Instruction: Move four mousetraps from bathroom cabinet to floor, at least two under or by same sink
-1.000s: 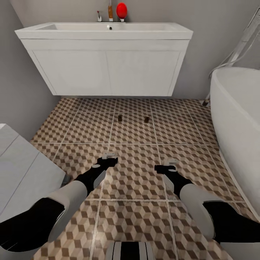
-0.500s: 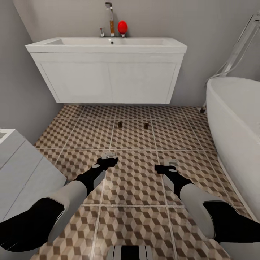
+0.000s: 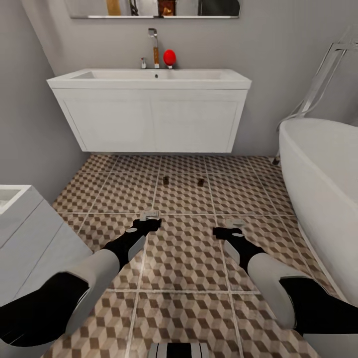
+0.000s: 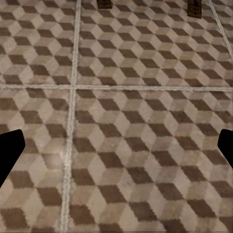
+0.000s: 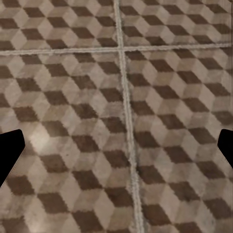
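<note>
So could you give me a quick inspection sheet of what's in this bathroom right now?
Surface: patterned tile floor with pale grout lines.
Job's things: two mousetraps lie on the floor in front of the sink cabinet, the left one and the right one, apart from each other.
Clutter: a red ball-like thing beside the tap on the sink.
Grippers: left gripper and right gripper both open, holding nothing, above the floor.
Cables: nothing seen.
Surroundings: white bathtub, grey walls, a mirror's lower edge, a white unit.
</note>
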Robot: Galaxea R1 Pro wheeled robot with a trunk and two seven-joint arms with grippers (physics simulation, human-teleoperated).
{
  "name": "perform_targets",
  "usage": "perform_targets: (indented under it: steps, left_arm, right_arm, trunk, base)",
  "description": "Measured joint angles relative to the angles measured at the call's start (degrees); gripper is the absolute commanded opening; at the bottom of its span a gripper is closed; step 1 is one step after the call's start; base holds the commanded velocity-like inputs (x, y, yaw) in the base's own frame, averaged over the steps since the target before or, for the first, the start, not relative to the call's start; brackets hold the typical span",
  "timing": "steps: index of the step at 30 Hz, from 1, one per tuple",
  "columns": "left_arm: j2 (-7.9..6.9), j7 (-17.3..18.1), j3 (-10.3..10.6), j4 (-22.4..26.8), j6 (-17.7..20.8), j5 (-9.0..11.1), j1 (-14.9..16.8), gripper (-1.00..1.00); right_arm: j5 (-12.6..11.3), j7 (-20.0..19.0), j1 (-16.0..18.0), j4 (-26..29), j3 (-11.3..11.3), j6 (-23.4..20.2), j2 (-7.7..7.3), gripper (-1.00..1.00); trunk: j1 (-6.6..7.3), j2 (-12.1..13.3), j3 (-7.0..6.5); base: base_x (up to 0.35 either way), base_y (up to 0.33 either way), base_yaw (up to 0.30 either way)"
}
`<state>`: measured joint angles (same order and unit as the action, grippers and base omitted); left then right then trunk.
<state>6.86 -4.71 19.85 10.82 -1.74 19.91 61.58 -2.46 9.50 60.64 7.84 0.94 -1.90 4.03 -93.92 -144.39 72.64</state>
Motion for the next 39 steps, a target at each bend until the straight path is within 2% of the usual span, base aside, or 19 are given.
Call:
perform_targets:
  steps: [2, 32, 39]
  left_arm:
    - [-0.02, 0.0, 0.0, -1.4, -0.1, 0.0, 0.0, 1.0]
    - [-0.23, -0.1, 0.0, -3.8, -0.2, 0.1, 0.0, 1.0]
    - [-0.53, -0.2, 0.0, -5.8, -0.3, 0.2, 0.0, 1.0]
  right_arm:
    - [-0.2, 0.4, 0.0, -0.1, 0.0, 0.0, 0.07, 1.0]
    - [-0.2, 0.5, 0.0, -0.4, 0.0, 0.0, 0.18, 1.0]
    - [-0.1, 0.3, 0.0, -0.5, 0.0, -0.3, 0.18, 1.0]
  trunk:
    - [0.05, 0.0, -0.44]
    - [0.82, 0.4, -7.1]
    - [1.0, 0.5, -8.65]
  base:
    - [0.0, 0.0, 0.0]
    - [0.0, 0.0, 0.0]
    - [0.0, 0.0, 0.0]
